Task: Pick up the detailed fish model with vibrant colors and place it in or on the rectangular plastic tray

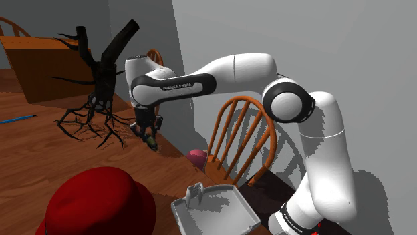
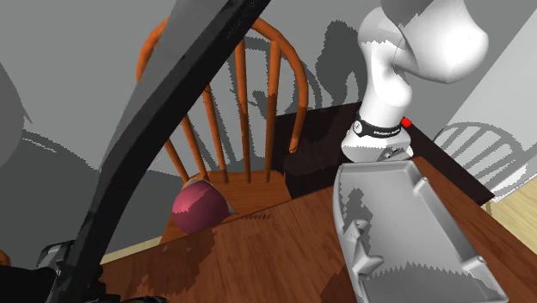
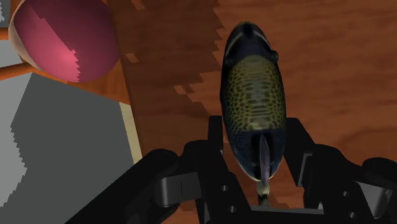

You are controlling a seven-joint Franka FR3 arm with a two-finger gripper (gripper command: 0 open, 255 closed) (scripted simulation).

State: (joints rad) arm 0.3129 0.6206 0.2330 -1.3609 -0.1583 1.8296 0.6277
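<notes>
Jaws clenched on the fish model (image 3: 253, 89): the black gripper (image 3: 254, 137) clasps its tail end on both flanks, and its speckled olive body and dark head stick out beyond the fingertips. Wooden table (image 3: 343, 76) lies beneath the jaws; fish-to-wood contact cannot be told. A pink ball (image 3: 63, 38) sits off to one side of the jaws, past the table's edge. The grey tray (image 1: 220, 215) lies well apart from the jaws, near the stand.
</notes>
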